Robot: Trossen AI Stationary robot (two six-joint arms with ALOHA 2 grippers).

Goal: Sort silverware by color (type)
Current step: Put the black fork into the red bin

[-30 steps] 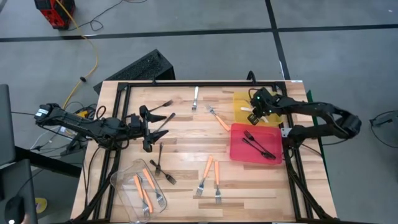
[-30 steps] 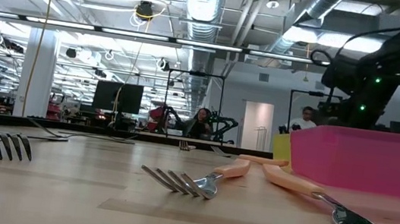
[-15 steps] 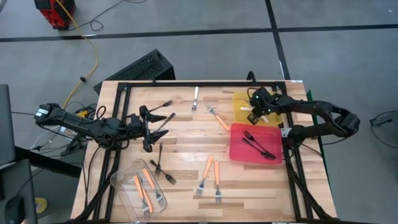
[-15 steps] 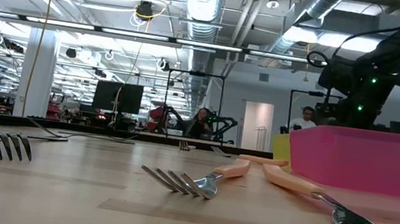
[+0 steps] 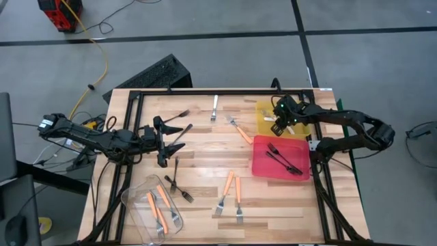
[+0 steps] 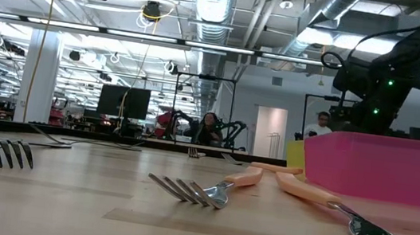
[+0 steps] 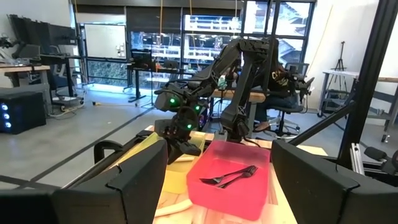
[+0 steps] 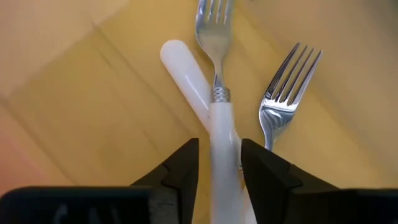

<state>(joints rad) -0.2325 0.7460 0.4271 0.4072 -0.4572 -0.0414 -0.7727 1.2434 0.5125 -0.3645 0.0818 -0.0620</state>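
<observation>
White-handled fork (image 8: pixel 219 118) over the yellow tray (image 5: pixel 264 123) sits loosely between your right hand's (image 8: pixel 219 163) half-parted fingers (light, stiff, slick): grip mid-handle.

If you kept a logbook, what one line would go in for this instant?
right gripper: over yellow tray, fingers astride white-handled fork lying there | left gripper: open, waiting mid-table | red tray: two black forks

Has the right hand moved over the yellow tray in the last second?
Yes, slightly. In the high view the right hand has barely shifted over the yellow tray; the red tray beside it has stayed put.
</observation>
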